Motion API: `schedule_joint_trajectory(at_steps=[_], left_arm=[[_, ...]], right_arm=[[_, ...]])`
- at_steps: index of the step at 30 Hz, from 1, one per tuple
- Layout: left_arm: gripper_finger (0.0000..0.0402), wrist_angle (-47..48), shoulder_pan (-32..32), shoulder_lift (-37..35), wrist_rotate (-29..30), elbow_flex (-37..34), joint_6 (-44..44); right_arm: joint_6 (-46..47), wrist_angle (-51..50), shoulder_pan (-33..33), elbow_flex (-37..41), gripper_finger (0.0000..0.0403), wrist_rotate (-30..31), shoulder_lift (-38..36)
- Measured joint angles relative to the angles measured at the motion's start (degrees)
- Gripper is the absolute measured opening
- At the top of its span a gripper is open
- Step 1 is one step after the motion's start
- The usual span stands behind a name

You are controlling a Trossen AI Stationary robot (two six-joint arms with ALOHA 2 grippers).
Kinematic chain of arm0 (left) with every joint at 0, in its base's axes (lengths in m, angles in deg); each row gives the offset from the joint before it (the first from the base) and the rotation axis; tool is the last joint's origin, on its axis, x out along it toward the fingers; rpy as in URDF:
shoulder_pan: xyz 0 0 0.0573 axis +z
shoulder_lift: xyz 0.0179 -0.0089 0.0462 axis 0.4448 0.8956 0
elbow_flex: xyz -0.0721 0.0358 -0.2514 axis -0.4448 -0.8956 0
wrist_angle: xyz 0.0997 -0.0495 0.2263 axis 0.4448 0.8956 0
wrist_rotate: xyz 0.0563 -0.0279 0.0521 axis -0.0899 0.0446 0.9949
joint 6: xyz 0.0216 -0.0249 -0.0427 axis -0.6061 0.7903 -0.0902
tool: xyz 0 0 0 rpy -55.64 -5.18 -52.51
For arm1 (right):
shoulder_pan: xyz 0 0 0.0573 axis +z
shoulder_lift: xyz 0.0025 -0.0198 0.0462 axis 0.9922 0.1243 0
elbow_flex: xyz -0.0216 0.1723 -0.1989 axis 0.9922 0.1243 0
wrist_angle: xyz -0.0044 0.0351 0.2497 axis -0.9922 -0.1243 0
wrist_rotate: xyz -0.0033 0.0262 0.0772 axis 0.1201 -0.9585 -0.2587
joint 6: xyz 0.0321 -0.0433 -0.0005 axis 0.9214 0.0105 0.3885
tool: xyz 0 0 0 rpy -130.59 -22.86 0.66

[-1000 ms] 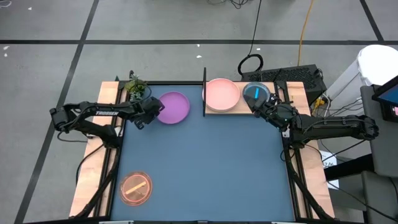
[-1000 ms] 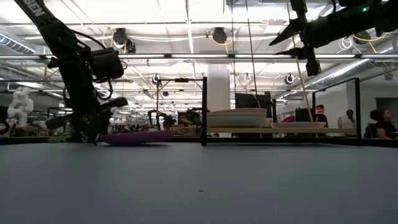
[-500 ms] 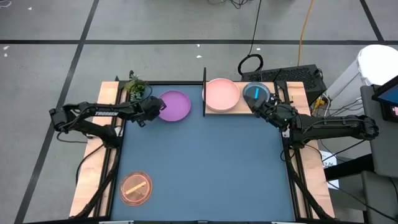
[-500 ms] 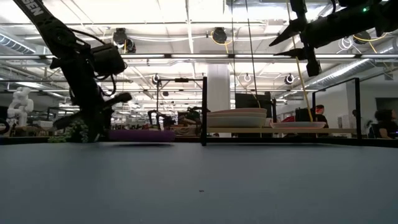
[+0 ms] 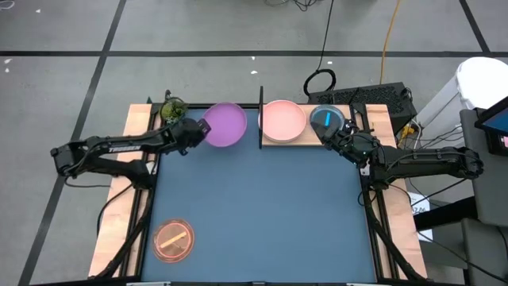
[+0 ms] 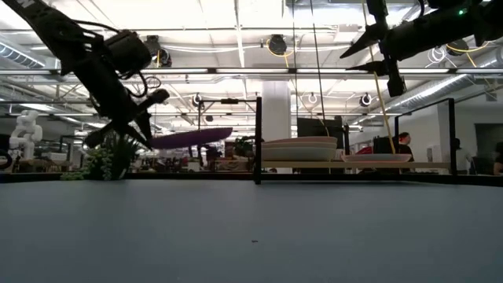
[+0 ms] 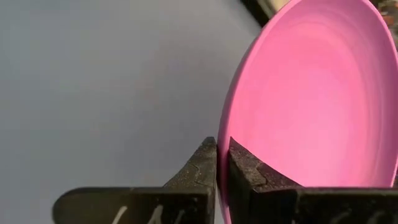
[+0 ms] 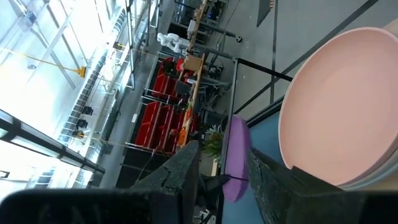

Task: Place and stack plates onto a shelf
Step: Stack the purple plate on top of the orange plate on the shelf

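Gripping round purple plate (image 5: 225, 125) rim

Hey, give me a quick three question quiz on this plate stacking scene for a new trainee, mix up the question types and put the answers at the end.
1. True or false: the purple plate lies flat on the blue mat.
2. Multiple choice: which tool grips the purple plate's rim? A) the left tool B) the right tool C) neither
3. Fill in: on the shelf, the plate nearest the black upright panel is the ____ plate.

Key
1. False: in the low view it hangs tilted above the mat.
2. A: the left wrist view shows its fingers shut on the rim.
3. Pink, beside the cyan dish.
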Motion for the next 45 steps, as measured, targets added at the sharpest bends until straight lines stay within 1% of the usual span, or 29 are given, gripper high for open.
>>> schedule_joint_trajectory(at_steps=[4, 10, 17, 27, 32, 35, 37, 41, 45], left_arm=[[0.0011, 0.0, 0.0, -2.7, 0.0, 0.0, -1.4], [0.0011, 0.1, 0.0, -4.3, -1.1, 0.1, -2.3], [0.0011, -8.7, -0.1, -7.5, -3.7, 0.1, -5.0], [0.0011, -13.7, -0.1, -12.7, -6.1, 0.1, -5.2], [0.0011, -16.9, -0.9, -14.6, -6.5, 0.6, -5.4], [0.0011, -16.1, -1.8, -14.8, -6.5, 3.0, -7.1], [0.0011, -14.0, -2.5, -14.8, -6.4, 5.6, -8.2], [0.0011, -6.4, -3.6, -14.8, -5.0, 11.8, -12.9], [0.0011, 0.3, -4.6, -14.8, -2.7, 17.9, -16.5]], right_arm=[[-0.5, 0.0, 0.0, 0.0, 0.0116, 0.0, 0.0], [-0.8, 0.0, 0.0, 0.0, 0.0116, 0.0, 0.0], [-0.9, 0.0, 0.0, 0.0, 0.0116, -1.3, 0.0], [0.1, 0.1, 0.0, 0.0, 0.0116, -1.5, 0.0], [-1.1, 1.3, 0.4, 0.0, 0.0116, -1.5, 0.0], [-1.2, 1.3, 0.7, 0.0, 0.0116, -1.7, 0.0], [-1.3, 1.3, 1.1, 0.0, 0.0116, -1.7, 0.0], [-2.9, 1.9, 1.8, 0.0, 0.0116, -1.8, 0.0], [-6.7, 5.9, 2.3, 0.0, 0.0116, -1.8, 0.0]])
